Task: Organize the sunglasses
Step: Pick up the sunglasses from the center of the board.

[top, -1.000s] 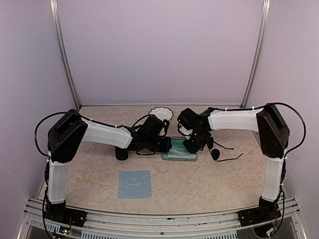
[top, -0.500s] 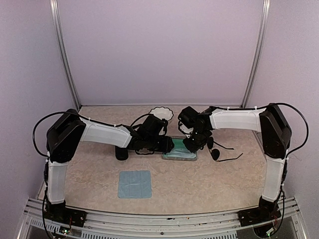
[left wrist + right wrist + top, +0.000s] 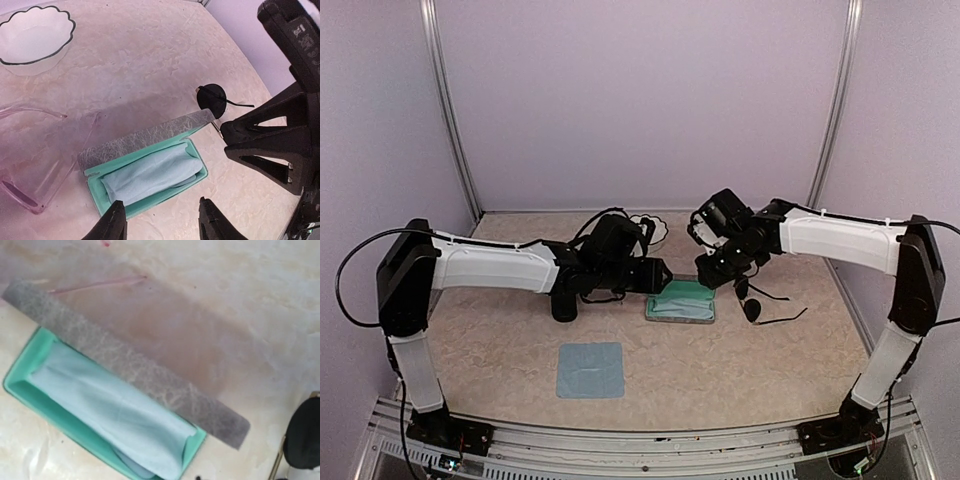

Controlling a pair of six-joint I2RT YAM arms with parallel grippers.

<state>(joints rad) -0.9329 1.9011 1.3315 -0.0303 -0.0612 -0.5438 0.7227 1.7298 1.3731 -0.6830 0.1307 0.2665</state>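
W/ case [image 3: 150,134] open mid-tabletop, left tool [image 3: 161,220] spread & empty, right tool [image 3: 225,139] grip unclear; pink glasses [image 3: 27,204] just left of it, dark pair [image 3: 210,97] right: pinch at bridge, lower flat onto cloth [image 3: 150,175].

No legible text; embossed marks [image 3: 299,34] on right end effector [image 3: 226,139] too blurred to read.

Open case [image 3: 681,302] lies between left gripper [image 3: 659,273] and right gripper [image 3: 706,276].
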